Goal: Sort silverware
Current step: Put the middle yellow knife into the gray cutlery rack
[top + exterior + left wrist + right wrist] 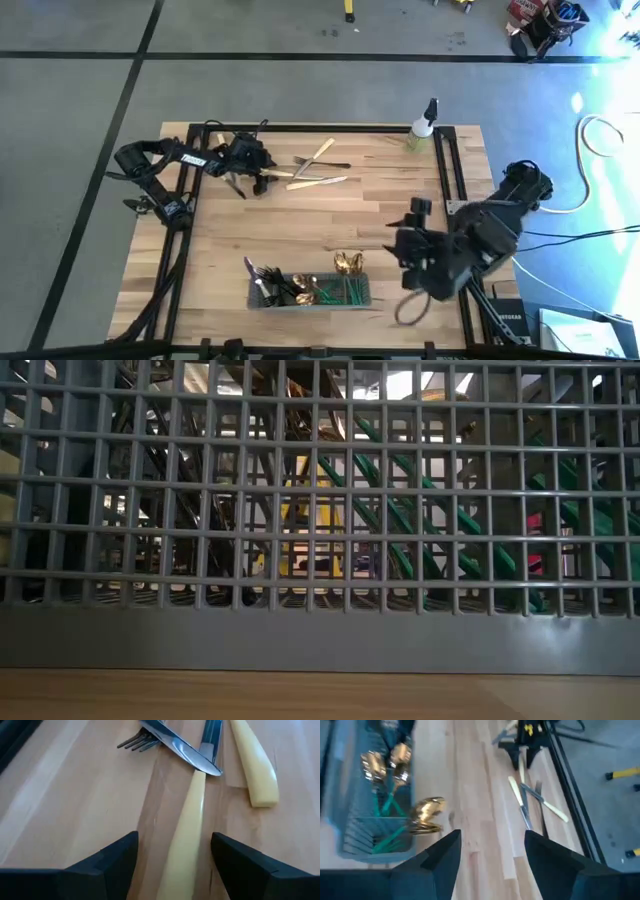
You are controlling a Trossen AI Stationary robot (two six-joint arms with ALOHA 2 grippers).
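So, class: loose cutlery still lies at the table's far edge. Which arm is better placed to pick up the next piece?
Left. The left gripper is open astride a cream knife handle; the right gripper hovers near the caddy.

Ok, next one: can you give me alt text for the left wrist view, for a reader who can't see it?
The left tool, open, straddles a cream knife handle lying on the wooden table. Just beyond, a second knife's blade crosses over it, a dark fork lies alongside, and another cream handle rests apart.
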